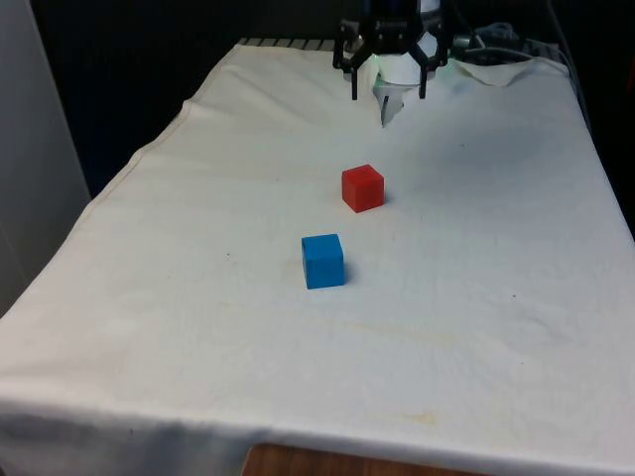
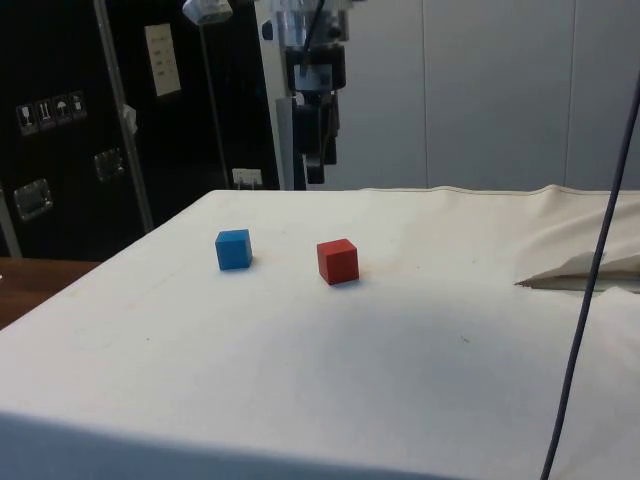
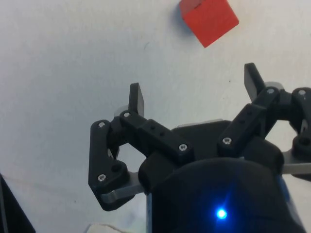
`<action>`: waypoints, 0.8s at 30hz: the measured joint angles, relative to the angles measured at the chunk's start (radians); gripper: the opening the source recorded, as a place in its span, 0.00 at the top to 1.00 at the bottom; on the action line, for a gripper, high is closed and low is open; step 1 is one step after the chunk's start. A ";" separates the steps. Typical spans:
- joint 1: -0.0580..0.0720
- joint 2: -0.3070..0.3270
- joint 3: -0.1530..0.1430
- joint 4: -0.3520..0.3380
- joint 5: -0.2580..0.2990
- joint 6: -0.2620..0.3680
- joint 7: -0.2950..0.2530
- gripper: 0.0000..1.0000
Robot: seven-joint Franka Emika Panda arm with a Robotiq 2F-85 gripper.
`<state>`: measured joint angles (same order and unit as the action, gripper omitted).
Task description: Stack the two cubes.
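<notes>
I am looking at two small cubes resting on the white cloth (image 1: 149, 327), apart from each other and not yet stacked. The red cube (image 1: 363, 187) is lying toward the far side, and the blue cube (image 1: 322, 261) is sitting nearer, slightly toward the front view's left. Both look rigid and light, probably wood or plastic, with flat, smooth faces, so I am expecting no give under the fingers and only a modest squeeze needed. I am judging the best hold to be across two opposite side faces, around mid-height, with the fingers square to those faces so the cube is not twisting.

The gripper (image 1: 388, 95) is hanging well above the cloth at the far end, its fingers spread wide and holding nothing. The red cube is lying nearer than the gripper and well below it; in the wrist view the red cube (image 3: 209, 18) is sitting beyond the fingertips, not between them. The blue cube is farther off again.
</notes>
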<state>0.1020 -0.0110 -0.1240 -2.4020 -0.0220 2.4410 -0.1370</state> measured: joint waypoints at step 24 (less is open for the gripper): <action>-0.005 0.090 -0.009 -0.041 0.000 0.189 -0.063 0.00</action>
<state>0.0970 0.0790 -0.1330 -2.4430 -0.0220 2.6300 -0.2000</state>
